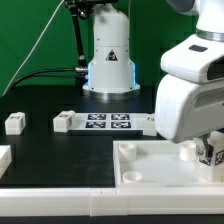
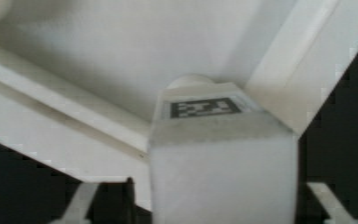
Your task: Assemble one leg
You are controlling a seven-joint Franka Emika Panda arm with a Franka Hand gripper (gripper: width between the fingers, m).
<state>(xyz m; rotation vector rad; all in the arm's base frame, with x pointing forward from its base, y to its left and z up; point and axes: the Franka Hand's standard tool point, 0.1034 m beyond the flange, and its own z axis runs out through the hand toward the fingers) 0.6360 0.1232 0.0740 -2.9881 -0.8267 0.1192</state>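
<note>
The leg is a small chunky white block with a black-and-white tag. It sits under my gripper, above the near right part of the large white tray. In the wrist view the leg fills the middle, its tag facing the camera and its far end close to the tray's ridges. My gripper has one finger on each side of the leg and is still closing on it. Whether the leg's end touches the tray is hidden.
The marker board lies mid-table in front of the arm's base. A small white block lies at the exterior view's left, and another white part shows at the left edge. The tray has raised rims and corner sockets.
</note>
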